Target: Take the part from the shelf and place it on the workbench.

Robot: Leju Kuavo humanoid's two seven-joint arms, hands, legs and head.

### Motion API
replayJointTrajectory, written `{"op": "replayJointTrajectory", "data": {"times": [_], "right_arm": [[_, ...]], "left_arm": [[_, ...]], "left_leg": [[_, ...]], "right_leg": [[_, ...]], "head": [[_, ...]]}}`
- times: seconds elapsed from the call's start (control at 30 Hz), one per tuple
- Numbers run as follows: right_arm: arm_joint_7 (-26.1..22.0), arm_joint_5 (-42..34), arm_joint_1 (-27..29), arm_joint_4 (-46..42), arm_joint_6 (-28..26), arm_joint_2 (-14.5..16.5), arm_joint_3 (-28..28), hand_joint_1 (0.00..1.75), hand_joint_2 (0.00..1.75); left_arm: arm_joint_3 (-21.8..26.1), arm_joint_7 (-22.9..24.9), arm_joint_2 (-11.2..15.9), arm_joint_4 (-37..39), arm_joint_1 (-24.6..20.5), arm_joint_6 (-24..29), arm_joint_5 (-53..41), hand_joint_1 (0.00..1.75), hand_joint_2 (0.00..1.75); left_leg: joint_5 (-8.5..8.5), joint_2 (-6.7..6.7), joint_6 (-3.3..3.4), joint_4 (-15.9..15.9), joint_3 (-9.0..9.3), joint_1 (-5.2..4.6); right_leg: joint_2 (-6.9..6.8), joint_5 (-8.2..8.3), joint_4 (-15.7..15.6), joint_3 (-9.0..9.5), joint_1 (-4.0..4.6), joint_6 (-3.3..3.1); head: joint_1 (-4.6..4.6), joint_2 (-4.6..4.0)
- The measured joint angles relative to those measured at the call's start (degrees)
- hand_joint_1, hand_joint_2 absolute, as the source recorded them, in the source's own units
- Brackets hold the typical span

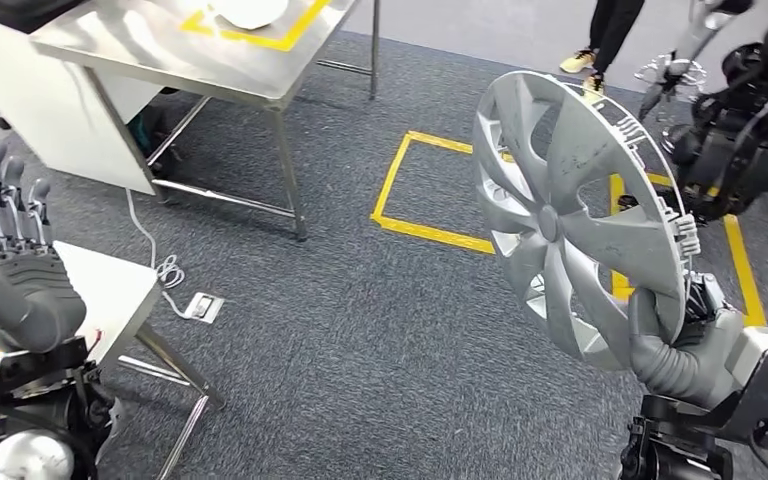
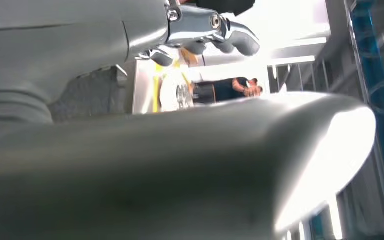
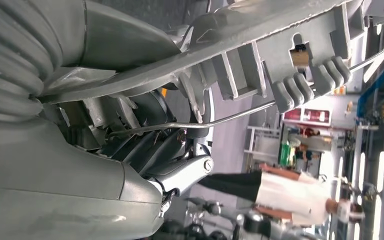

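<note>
- Two hands show in the head view; at far left the left hand [image 1: 15,270] is raised with its fingers upright and apart, holding nothing.
- Just beside and under it stands a small white table [image 1: 110,290] on metal legs, with a white cable [image 1: 160,262] running across the grey carpet to a socket [image 1: 203,306].
- At upper left the steel tabletop [image 1: 140,45] stands well apart from both hands; a yellow tape square [image 1: 260,38] is marked on it, and a white object [image 1: 248,10] lies inside the square. I judge this to be the workbench where the part should go.
- In the middle, a yellow tape rectangle [image 1: 410,190] is marked on the floor.
- At right the hubcap [image 1: 570,215], a silver spoked disc, is held on edge in the air, tilted, clear of any shelf or tabletop.
- The right hand [image 1: 675,330] grips it at the lower rim; the right wrist view shows fingers [image 3: 190,170] hooked behind the rim's clips and wire ring.
- At top right a person's legs [image 1: 610,40] stand beyond.
- Progress, as I judge it: the pick-up is done; the carry to the tabletop, the set-down and the release remain.
</note>
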Motion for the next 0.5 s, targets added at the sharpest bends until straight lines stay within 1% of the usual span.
{"op": "replayJointTrajectory", "data": {"times": [0.03,0.07,0.1,0.13,0.17,0.2,0.23,0.27,0.3,0.33,0.37,0.4,0.43,0.47,0.5], "right_arm": [[0.0,0.0,0.0,0.0,0.0,0.0,0.0,1.75,1.75],[0.0,0.0,0.1,0.0,0.0,0.0,0.0,1.75,1.75],[0.0,0.0,0.1,0.0,0.0,0.0,0.0,1.75,1.75],[0.0,0.0,0.0,0.0,0.0,0.0,0.0,1.75,1.75],[0.0,0.0,0.0,0.0,0.0,0.0,0.0,1.75,1.75],[0.0,0.0,-0.1,0.0,0.0,0.0,0.0,1.75,1.75],[0.0,0.0,-0.2,0.0,0.0,0.0,0.0,1.75,1.75],[0.0,0.0,-0.2,0.0,0.0,0.0,0.0,1.75,1.75],[0.0,0.0,-0.3,-0.1,0.0,0.0,-0.1,1.75,1.75],[0.0,0.0,-0.4,-0.1,0.0,0.0,-0.1,1.75,1.75],[0.0,0.0,-0.4,-0.1,0.0,0.0,-0.1,1.75,1.75],[0.0,0.0,-0.5,-0.1,0.0,0.0,-0.1,1.75,1.75],[0.0,0.0,-0.5,-0.1,0.0,0.0,-0.1,1.75,1.75],[0.0,0.0,-0.6,-0.1,0.0,0.0,-0.2,1.75,1.75],[0.1,0.0,-0.6,-0.1,0.0,0.0,-0.2,1.75,1.75]], "left_arm": [[0.0,0.0,0.0,0.0,0.0,0.0,0.0,0.00,0.00],[0.0,0.0,0.0,0.0,0.0,0.0,0.0,0.00,0.00],[0.0,0.0,0.0,0.0,0.0,0.0,0.0,0.00,0.00],[0.0,0.0,0.0,0.0,0.0,0.0,0.0,0.00,0.00],[0.0,0.0,0.0,0.0,0.0,0.0,0.0,0.00,0.00],[0.0,0.0,0.0,0.0,0.0,0.0,0.0,0.00,0.00],[0.0,0.0,0.0,0.0,0.0,0.0,0.0,0.00,0.00],[0.0,0.0,0.0,0.0,0.0,0.0,0.0,0.00,0.00],[0.0,0.0,0.0,0.0,0.0,0.0,0.0,0.00,0.00],[0.1,0.0,0.0,0.0,0.1,0.0,0.0,0.00,0.00],[0.1,-0.1,0.0,0.0,0.1,0.0,0.0,0.00,0.00],[0.2,-0.1,0.0,0.0,0.0,0.0,0.0,0.00,0.00],[0.2,-0.2,0.1,-0.1,0.0,0.1,-0.1,0.00,0.00],[0.3,-0.2,0.1,0.0,0.0,0.1,-0.1,0.00,0.00],[0.3,-0.2,0.1,0.0,0.0,0.1,-0.1,0.00,0.00]], "left_leg": [[0.06,-0.57,0.08,0.0,-0.09,-0.11],[0.11,-1.18,0.15,0.0,-0.15,-0.21],[0.16,-1.82,0.19,0.0,-0.17,-0.30],[0.21,-2.43,0.19,0.0,-0.15,-0.35],[0.29,-2.97,0.13,0.0,-0.16,-0.31],[0.41,-3.51,-0.02,0.0,-0.28,-0.26],[0.58,-3.99,-0.27,0.0,-0.50,-0.11],[0.80,-4.46,-0.61,-0.1,-0.75,0.10],[1.05,-5.01,-1.02,-0.3,-0.96,0.24],[1.22,-5.24,-1.35,-0.4,-1.10,0.33],[1.05,-4.61,-1.60,-0.2,-1.40,0.22],[0.25,-3.44,-1.76,0.9,-2.04,0.05],[-1.11,-1.90,-1.82,3.1,-3.16,-0.09],[-2.84,-0.45,-1.93,6.3,-4.75,-0.17],[-4.47,0.26,-2.06,9.9,-6.38,-0.14]], "right_leg": [[0.17,-0.61,2.7,-1.33,0.01,-0.09],[0.27,-0.15,3.3,-1.76,0.04,-0.30],[0.46,1.28,1.8,-1.17,0.11,-0.64],[0.92,3.39,-1.6,0.35,0.23,-1.09],[2.00,5.08,-5.7,2.17,0.31,-1.65],[3.04,6.22,-9.2,3.94,0.40,-2.16],[3.90,6.69,-11.5,5.15,0.53,-2.56],[4.36,6.59,-12.5,5.74,0.64,-2.83],[4.03,6.69,-13.0,6.07,0.80,-3.01],[3.50,6.92,-13.5,6.27,0.77,-3.12],[2.87,7.23,-14.2,6.60,0.67,-3.22],[2.22,7.57,-15.0,6.93,0.56,-3.35],[1.58,7.83,-15.5,7.17,0.44,-3.43],[0.99,7.92,-15.7,7.22,0.50,-3.52],[0.45,7.94,-15.7,7.13,0.54,-3.61]], "head": [[0.21,0.00],[0.38,0.00],[0.54,0.00],[0.66,0.00],[0.72,0.00],[0.69,0.00],[0.74,0.00],[0.78,0.00],[0.88,0.00],[1.02,0.00],[0.96,0.00],[0.75,0.00],[0.41,0.00],[0.03,0.00],[-0.29,0.00]]}}
